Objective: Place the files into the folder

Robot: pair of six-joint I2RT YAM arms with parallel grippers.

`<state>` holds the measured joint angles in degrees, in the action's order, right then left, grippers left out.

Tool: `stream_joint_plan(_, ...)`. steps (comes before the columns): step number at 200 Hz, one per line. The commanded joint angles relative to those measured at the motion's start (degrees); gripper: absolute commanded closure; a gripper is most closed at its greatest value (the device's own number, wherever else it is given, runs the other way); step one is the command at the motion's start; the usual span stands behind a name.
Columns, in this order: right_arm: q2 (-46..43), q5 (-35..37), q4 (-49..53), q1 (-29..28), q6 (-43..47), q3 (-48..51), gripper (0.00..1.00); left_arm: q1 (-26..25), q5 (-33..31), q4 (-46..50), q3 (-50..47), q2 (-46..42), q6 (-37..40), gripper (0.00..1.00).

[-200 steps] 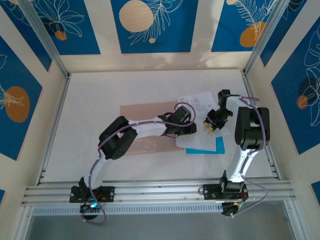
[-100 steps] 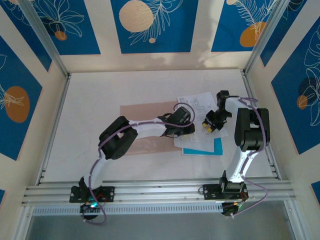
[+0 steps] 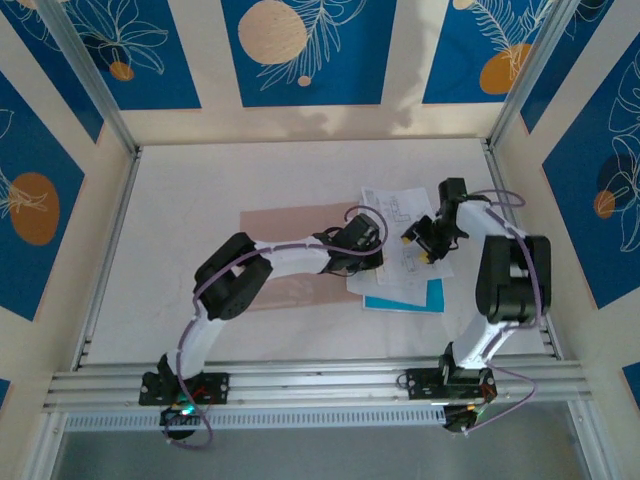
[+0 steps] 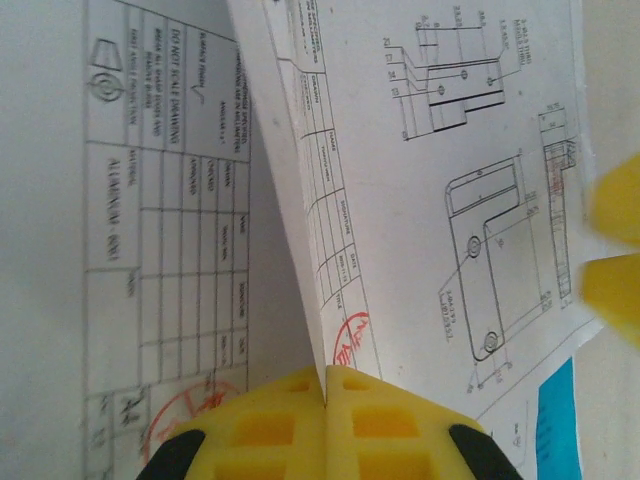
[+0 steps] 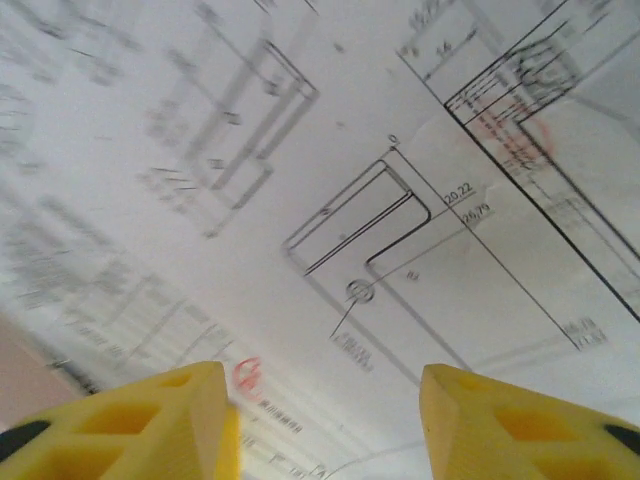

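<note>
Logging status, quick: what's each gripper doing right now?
Left gripper: shut on a printed sheet.
Right gripper: open, holding nothing.

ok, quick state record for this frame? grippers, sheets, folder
left gripper: shut on the lifted edge of a printed sheet
right gripper: open, over the printed sheets
cyan sheet: flat, partly under the printed sheets
folder: flat on the table, left of the sheets
task: sheets not yet in the folder
</note>
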<state>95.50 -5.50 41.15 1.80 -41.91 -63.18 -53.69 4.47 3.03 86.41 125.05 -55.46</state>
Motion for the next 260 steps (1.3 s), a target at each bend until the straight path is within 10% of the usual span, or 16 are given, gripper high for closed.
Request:
stream_joint_plan(1, -8.8, -2.0, -0.9, -0.6, 1.0, 1.1, 0.4, 1.2, -1.5, 3.0, -2.6, -7.1, -0.2, 1.0)
stream_joint_plan(115, -9.4, -6.3, -4.8, -11.0, 1.7, 0.6, 0.4, 11.7, -4.7, 23.7, -24.7, -30.7, 15.6, 1.0)
stream_joint_plan(260, 13.6, -11.2, -12.3, -19.8, 3.2, -11.8, 0.45, 15.1, -9.0, 27.9, -26.8, -30.9, 22.6, 1.0)
